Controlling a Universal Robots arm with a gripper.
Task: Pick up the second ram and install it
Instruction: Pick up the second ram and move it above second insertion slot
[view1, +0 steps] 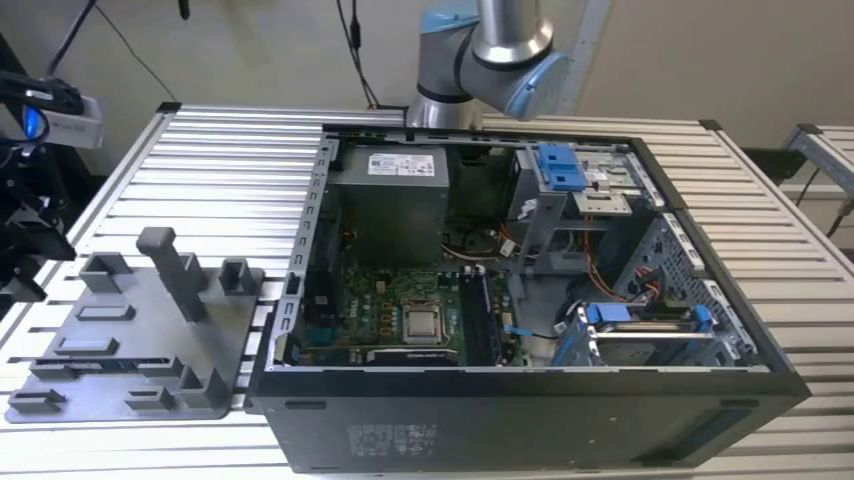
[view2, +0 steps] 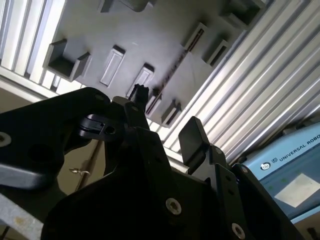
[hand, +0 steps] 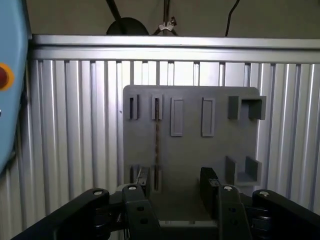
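The black two-fingered gripper (hand: 175, 182) (view2: 165, 120) hangs over a flat grey plastic tray (hand: 190, 160) with raised blocks and narrow slots. The tray lies on a table of ribbed aluminium slats (hand: 75, 125). The claw's fingers (hand: 209, 181) stand well apart, and nothing is held between them. The second ram (hand: 157, 145), a long, thin, dark circuit-board stick, stands on its edge in the tray, so from above it reads as a narrow brownish line. Each of its ends sits in a small slotted holder. In the first wrist view the stick runs lengthwise toward the gripper and its near end falls in the gap between the fingers, closer to one finger than the other. The fingertips are well above it. The second wrist view shows the same stick (view2: 172, 67) as a slim line crossing the tray at an angle, beyond the spread fingers (view2: 192, 139). In the exterior view the tray (view1: 147, 335) sits on the table at that view's left, just beside an open black computer case (view1: 534, 420). A green motherboard (view1: 400, 310) lies flat in the bottom of the case. The silver arm with pale blue joint caps (view1: 487, 50) rises behind the case, out of the top of the picture.
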